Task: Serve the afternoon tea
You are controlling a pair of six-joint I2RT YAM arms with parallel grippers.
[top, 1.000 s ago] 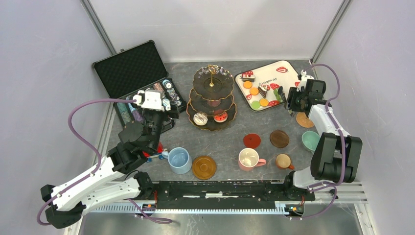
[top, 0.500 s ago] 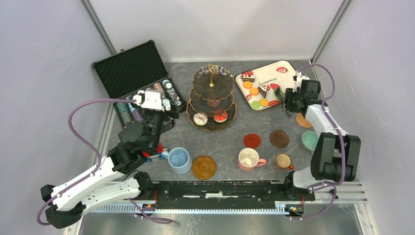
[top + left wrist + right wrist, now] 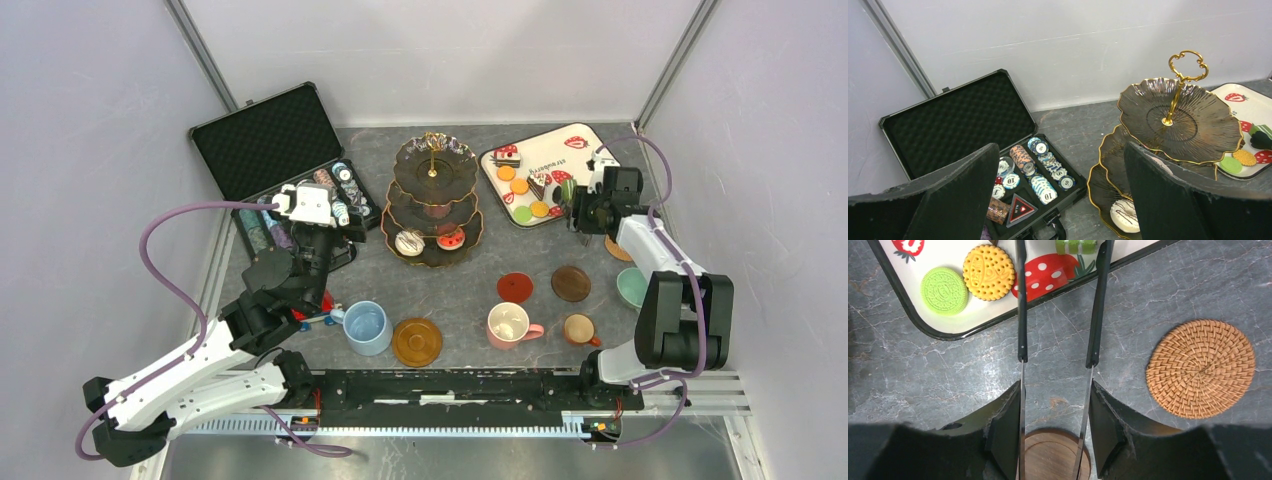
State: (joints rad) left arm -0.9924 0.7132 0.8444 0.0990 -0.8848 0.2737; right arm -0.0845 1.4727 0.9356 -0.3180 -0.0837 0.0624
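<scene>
R gripper here, fingers pinched on a pair of tongs, the arms reaching far over the grey counter. Btwn the tong tips sits a green-and-white cake slice, half cut off by the frame edge. The tips are over the strawberry tray, w/ a yellow biscuit and a green biscuit lying on it to the left. Off right, a woven coaster. Near side, a wooden coaster, partly under the fingers.

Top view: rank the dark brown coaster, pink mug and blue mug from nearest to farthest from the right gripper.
1. dark brown coaster, just bases-side of the right gripper.
2. pink mug, near edge, right of centre.
3. blue mug, near edge, on the left.
</scene>
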